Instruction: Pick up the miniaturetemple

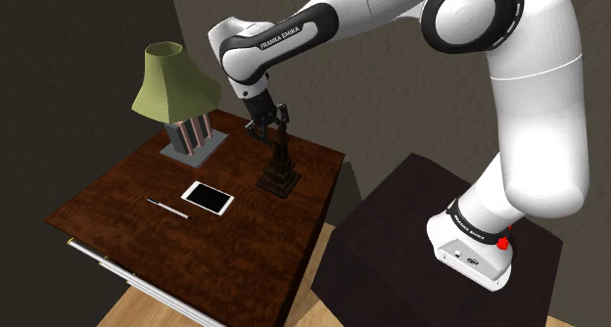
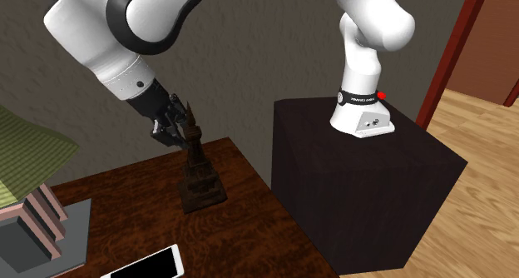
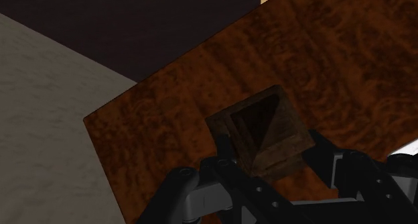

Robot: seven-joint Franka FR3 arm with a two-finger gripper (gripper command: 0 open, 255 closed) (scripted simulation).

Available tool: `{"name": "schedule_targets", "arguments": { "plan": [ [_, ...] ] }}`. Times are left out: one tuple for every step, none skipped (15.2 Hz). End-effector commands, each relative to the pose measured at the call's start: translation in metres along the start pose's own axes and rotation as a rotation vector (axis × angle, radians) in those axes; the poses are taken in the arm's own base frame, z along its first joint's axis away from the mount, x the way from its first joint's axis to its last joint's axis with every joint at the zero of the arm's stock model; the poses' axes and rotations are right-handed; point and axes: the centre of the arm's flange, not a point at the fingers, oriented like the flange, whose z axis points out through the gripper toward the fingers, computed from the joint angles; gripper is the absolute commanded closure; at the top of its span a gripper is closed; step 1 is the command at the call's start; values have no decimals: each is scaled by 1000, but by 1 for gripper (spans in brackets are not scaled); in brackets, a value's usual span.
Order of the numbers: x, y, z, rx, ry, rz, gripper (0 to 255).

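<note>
Miniature temple [image 1: 279,170] stands upright on the dark wooden side table [image 1: 147,239], near the white tablet [image 1: 208,198], and the black gripper [image 1: 271,131] straddles its slim spire from above, likely the narrowest hold, though whether it's clamped I cannot tell.

Item: one arm [image 1: 534,110]. Shells were glossy white, joints dark grey. Forearm band read FRANKA EMIKA. Base [image 1: 475,261] carried a black collar and red button [image 1: 505,243]. End effector [image 1: 272,129] was all black.
</note>
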Motion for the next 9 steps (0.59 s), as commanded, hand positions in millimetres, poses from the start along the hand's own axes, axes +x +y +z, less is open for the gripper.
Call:
{"name": "schedule_targets", "arguments": {
  "plan": [
    [0, 0, 1, -1, -2, 0, 255],
    [0, 0, 1, -1, -2, 0, 255],
    [0, 0, 1, -1, -2, 0, 255],
    [0, 0, 1, -1, -2, 0, 255],
    [0, 1, 1, -1, -2, 0, 255],
    [-2, 2, -4, -1, -2, 0, 255],
    [-4, 3, -9, -1, -2, 0, 255],
    [-6, 4, -13, -1, -2, 0, 255],
    [-9, 5, -18, -1, -2, 0, 255]
  ]
}}
